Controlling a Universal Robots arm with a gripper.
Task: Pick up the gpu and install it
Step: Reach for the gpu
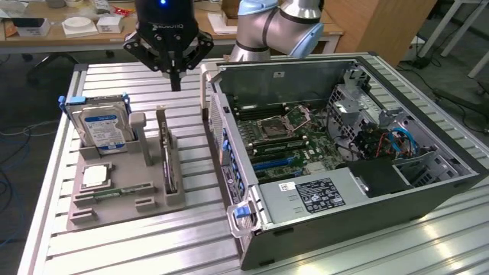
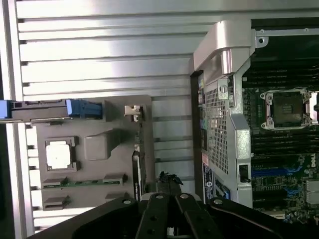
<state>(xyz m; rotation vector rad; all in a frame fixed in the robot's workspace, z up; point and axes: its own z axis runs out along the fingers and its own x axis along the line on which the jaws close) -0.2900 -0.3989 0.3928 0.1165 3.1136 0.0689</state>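
Claw (image 1: 176, 82) pinched together, empty, hovers over worktop (image 1: 114, 246). Gpu (image 1: 166, 154) upright at tray (image 1: 114, 209) edge nearest PC case (image 1: 397, 200); pickup & install not yet done.

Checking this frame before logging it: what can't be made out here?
- Graphics card faces: edge-on in both views.
- Its end, wrist view: hidden behind the jaws.
- Hard drive, wrist view: cut off by the picture edge.
- Label text, exterior view: too small.
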